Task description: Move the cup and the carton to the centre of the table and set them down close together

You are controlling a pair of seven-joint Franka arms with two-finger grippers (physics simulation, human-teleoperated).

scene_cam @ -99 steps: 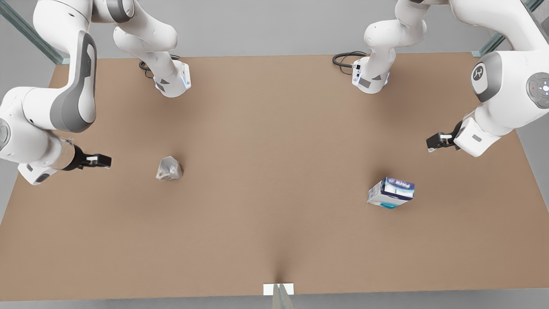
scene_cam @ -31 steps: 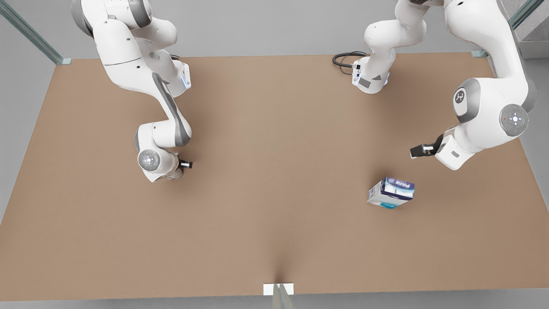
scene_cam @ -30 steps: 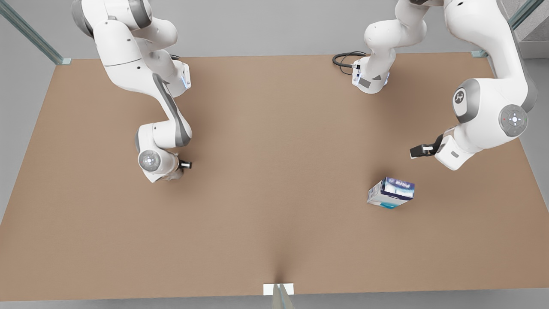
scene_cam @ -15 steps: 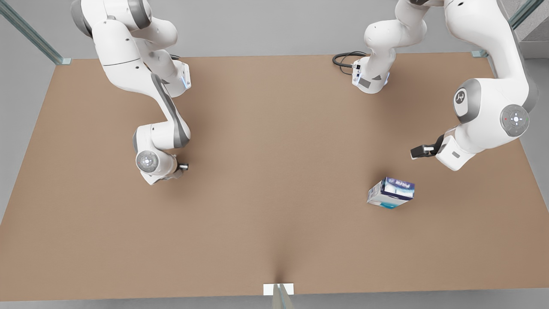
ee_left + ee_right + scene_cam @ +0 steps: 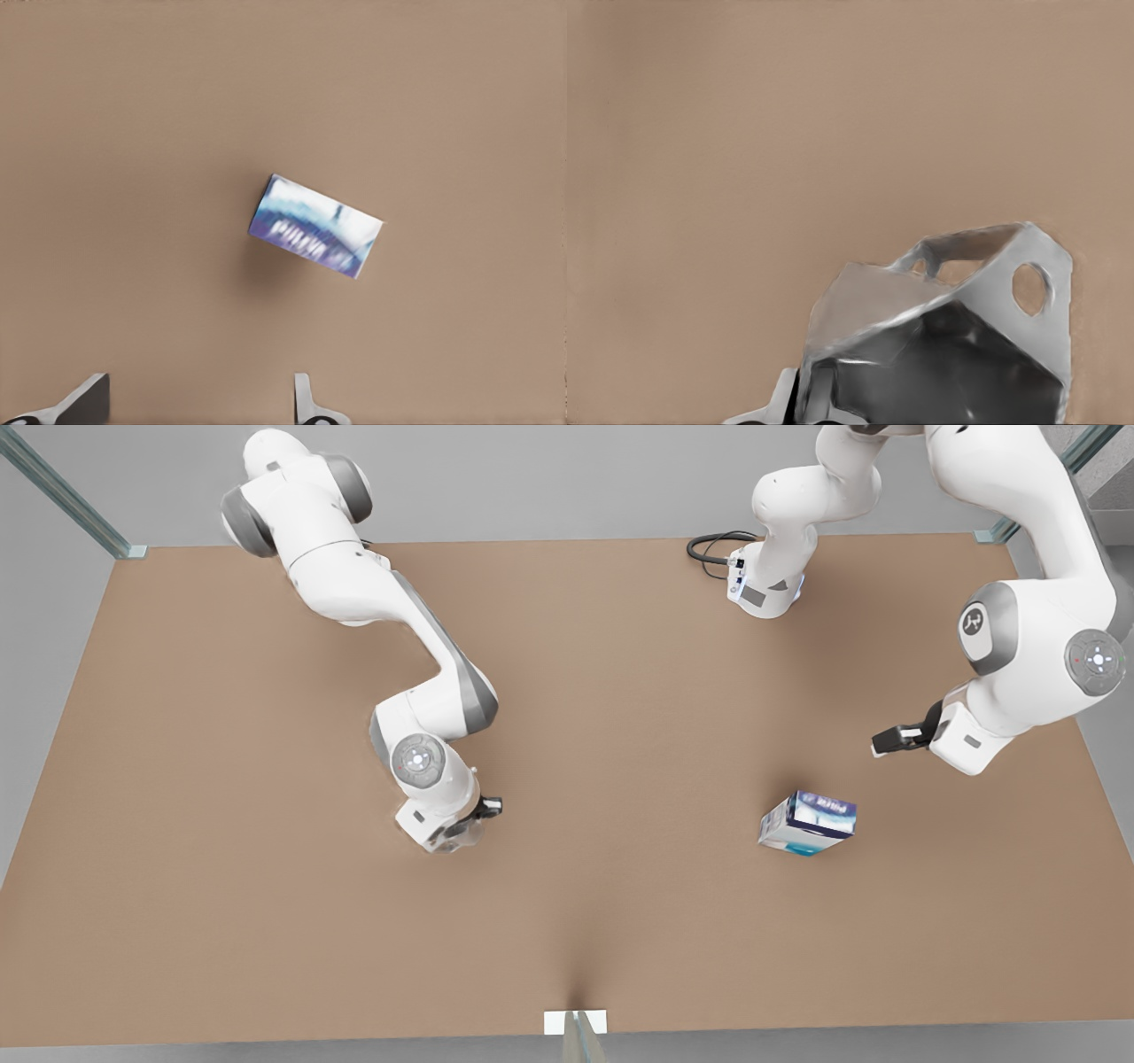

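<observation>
The silvery faceted cup is held in my right gripper, which is shut on it left of the table's centre in the front view. There the white hand covers most of the cup. One finger shows beside the cup. The white and dark blue carton lies on the brown table toward the front view's right. My left gripper hovers open behind and to the right of it. The left wrist view shows the carton ahead of the spread fingers.
Both arm bases and a black cable are at the table's far edge. A small white bracket marks the middle of the near edge. Bare tabletop lies between the cup and the carton.
My right arm has carried the cup toward the front view's right and nearer the front edge. My left gripper has drifted slightly right. The carton has not moved.
</observation>
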